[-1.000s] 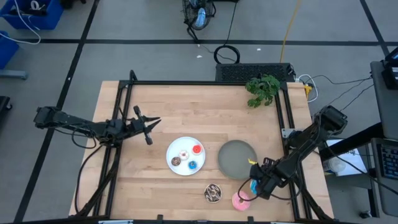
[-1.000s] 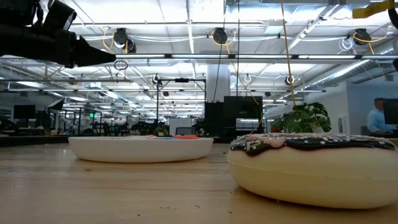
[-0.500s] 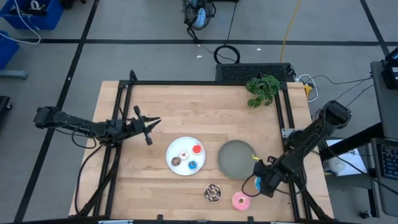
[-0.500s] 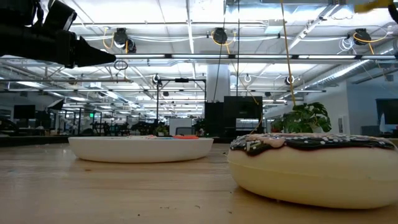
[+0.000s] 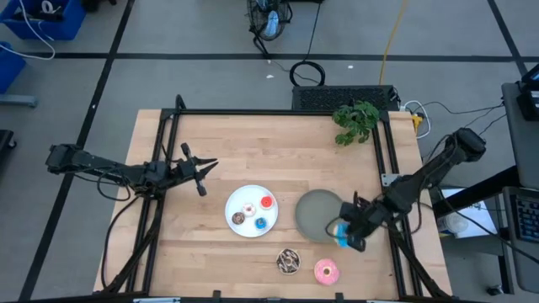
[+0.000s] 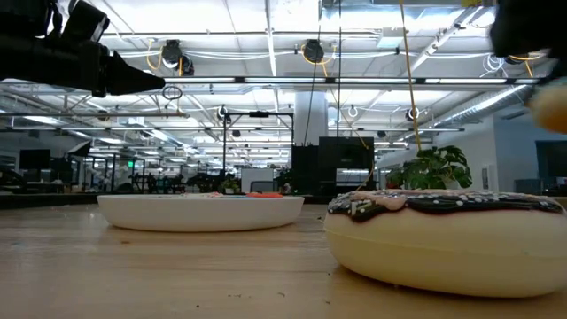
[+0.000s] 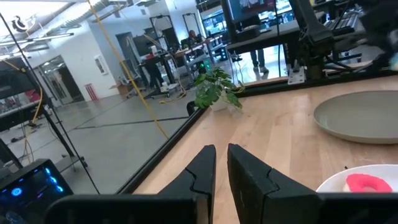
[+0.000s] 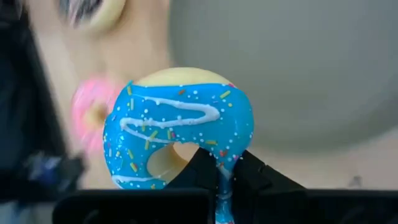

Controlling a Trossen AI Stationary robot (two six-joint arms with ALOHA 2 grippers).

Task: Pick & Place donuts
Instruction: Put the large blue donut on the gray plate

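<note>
My right gripper is shut on the blue sprinkled donut at the near right rim of the grey plate. The pink donut and the chocolate-drizzled donut lie flat on the table near its front edge. Tiny red, brown, blue and pale pink donuts lie on the white plate. My left gripper hovers slightly open left of the white plate, holding nothing. My right gripper pinches the blue donut's ring between its two fingers. One finger seems to sit at the hole and the other outside the ring. The donut is lifted clear of the table, tilted, with its frosted face toward the wrist camera.
A small potted plant stands at the far right corner. A black frame runs along the table's far and side edges. In the low view the chocolate-drizzled donut fills the near right, with the white plate behind it.
My right gripper has taken the blue sprinkled donut from beside the pink donut, lifted it clear and carried it toward the table's far edge, up to the grey plate's rim. The pink donut stays where it was.
</note>
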